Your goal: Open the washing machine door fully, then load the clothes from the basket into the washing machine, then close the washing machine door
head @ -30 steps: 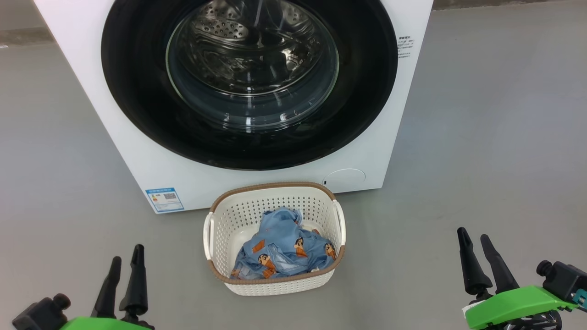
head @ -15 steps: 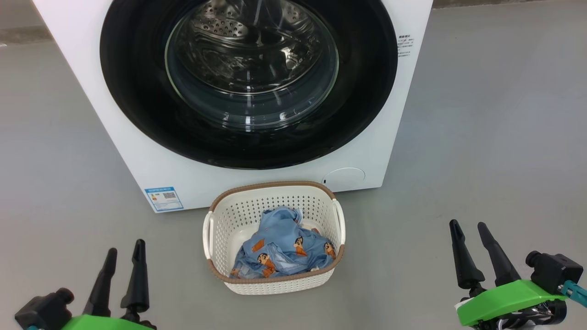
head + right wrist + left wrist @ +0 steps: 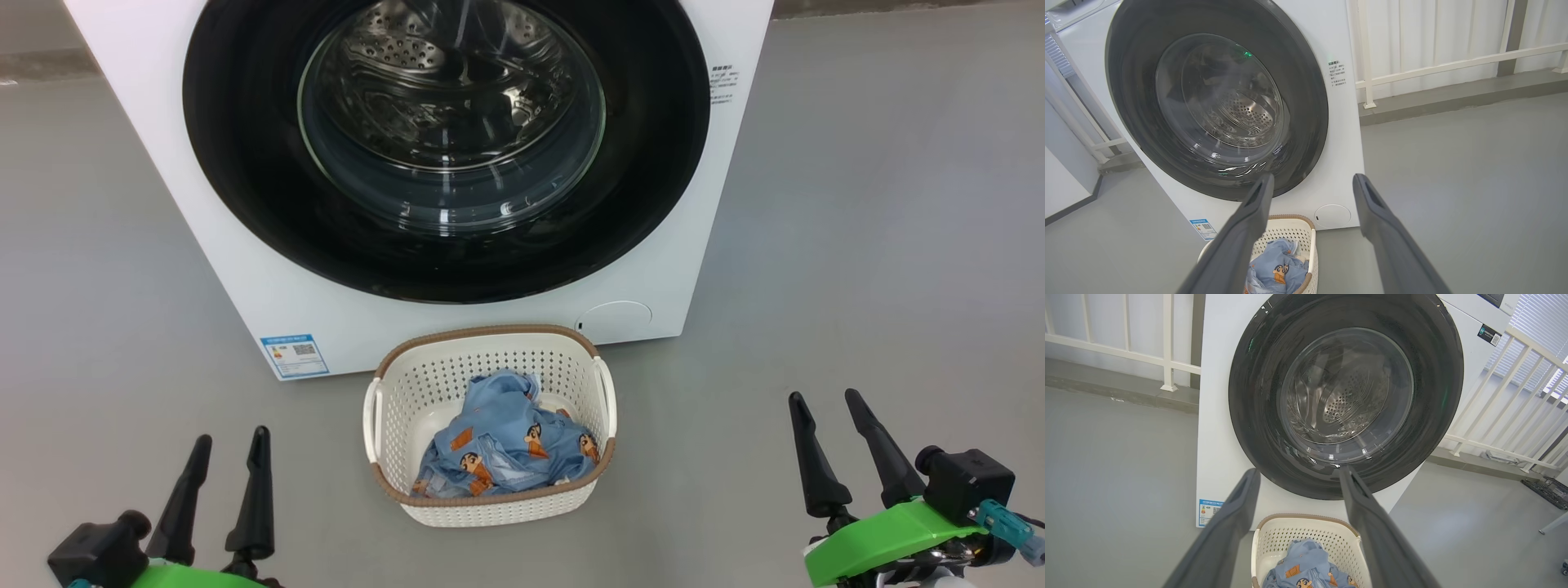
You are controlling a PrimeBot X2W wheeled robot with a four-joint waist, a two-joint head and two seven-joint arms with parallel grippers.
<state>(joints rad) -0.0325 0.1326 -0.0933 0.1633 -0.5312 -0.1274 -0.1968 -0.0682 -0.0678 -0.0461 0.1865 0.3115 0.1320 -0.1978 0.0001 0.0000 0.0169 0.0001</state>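
Note:
The white washing machine (image 3: 245,278) (image 3: 1216,416) (image 3: 1339,143) stands ahead with its round black-rimmed door (image 3: 245,188) (image 3: 1249,396) (image 3: 1306,102) shut flat against the front. Through the glass the steel drum is visible. On the floor before it sits the cream basket (image 3: 408,392) (image 3: 1306,535) (image 3: 1302,237) holding light blue printed clothes (image 3: 506,449) (image 3: 1306,567) (image 3: 1274,273). My left gripper (image 3: 231,441) (image 3: 1298,473) hovers open at the lower left, left of the basket. Low at the right my right gripper (image 3: 823,397) (image 3: 1312,177) is open too, with nothing between its fingers.
Grey floor spreads to both sides of the machine. White railings (image 3: 1494,408) (image 3: 1433,65) run behind it. A blue energy label (image 3: 294,354) and a round service cap (image 3: 614,317) mark the machine's lower front.
Both grippers have crept slightly inward and forward, the right one up and left, the left one a little right. Door, basket and clothes are as before.

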